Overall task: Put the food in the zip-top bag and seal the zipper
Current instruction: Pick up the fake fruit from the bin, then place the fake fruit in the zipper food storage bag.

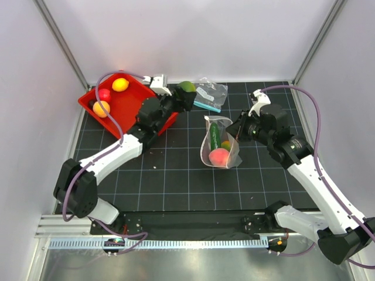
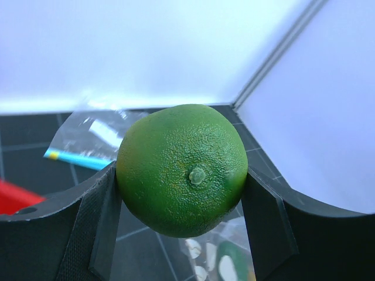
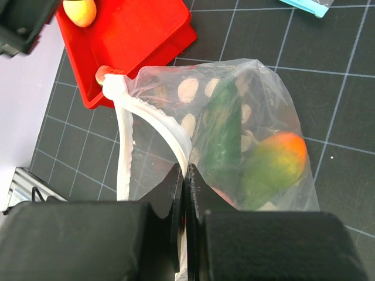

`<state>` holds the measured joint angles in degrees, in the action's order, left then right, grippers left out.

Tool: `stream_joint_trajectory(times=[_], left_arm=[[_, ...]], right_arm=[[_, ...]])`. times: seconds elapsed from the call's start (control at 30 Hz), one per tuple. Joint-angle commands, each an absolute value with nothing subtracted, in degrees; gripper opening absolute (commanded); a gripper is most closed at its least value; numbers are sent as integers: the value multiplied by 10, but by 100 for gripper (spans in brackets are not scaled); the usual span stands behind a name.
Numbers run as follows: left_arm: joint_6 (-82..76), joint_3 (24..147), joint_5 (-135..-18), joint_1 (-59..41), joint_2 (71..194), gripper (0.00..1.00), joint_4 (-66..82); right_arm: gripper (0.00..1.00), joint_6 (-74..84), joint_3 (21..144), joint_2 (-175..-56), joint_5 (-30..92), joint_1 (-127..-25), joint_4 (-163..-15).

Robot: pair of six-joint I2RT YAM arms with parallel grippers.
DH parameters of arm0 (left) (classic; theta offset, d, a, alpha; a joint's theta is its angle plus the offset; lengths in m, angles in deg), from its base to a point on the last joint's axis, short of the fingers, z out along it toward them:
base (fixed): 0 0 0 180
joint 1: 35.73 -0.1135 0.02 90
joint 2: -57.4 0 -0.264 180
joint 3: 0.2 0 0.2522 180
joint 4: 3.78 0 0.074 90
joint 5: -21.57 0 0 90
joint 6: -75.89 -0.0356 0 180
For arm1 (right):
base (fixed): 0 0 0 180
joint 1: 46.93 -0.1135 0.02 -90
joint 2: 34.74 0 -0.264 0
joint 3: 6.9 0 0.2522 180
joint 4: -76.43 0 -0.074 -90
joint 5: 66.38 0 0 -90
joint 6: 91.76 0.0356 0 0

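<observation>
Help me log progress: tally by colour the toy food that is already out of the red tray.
Green: 2, held lime, cucumber in the zip-top bag
Pink: 1, bagged peach
Green-orange: 1, bagged mango-like piece
Total: 4 visible

In the top view, the left arm (image 1: 111, 155) rises from its base at the lower left, folds at the elbow, and stretches toward the upper middle of the frame. Its left gripper (image 1: 183, 92) is spread wide, with both fingers pressed against a lime (image 2: 181, 170). The right arm (image 1: 316, 181) climbs from the lower right and bends toward the centre. Its right gripper (image 3: 184, 175) is pinched tight on the zipper (image 3: 122, 146).
</observation>
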<state>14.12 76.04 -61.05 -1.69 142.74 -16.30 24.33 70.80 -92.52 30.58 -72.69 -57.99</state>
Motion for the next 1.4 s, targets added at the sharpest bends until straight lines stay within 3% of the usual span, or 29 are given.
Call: stream_joint_trajectory(times=[0.0,0.3,0.73,1.17,1.37], left_arm=[[72,762,-629,17,1405,29,-261],[33,761,-726,78,1381,33,-299],[80,770,-822,83,1344,25,-312],[136,757,-917,83,1410,25,-368],[136,745,-958,83,1417,24,-370]], right_arm=[[1,243,713,-924,290,-726,-590],[1,236,715,-933,266,-725,-576],[1,273,784,-985,311,-714,-594],[1,243,865,-1010,279,-713,-549],[1,259,799,-965,262,-713,-596]])
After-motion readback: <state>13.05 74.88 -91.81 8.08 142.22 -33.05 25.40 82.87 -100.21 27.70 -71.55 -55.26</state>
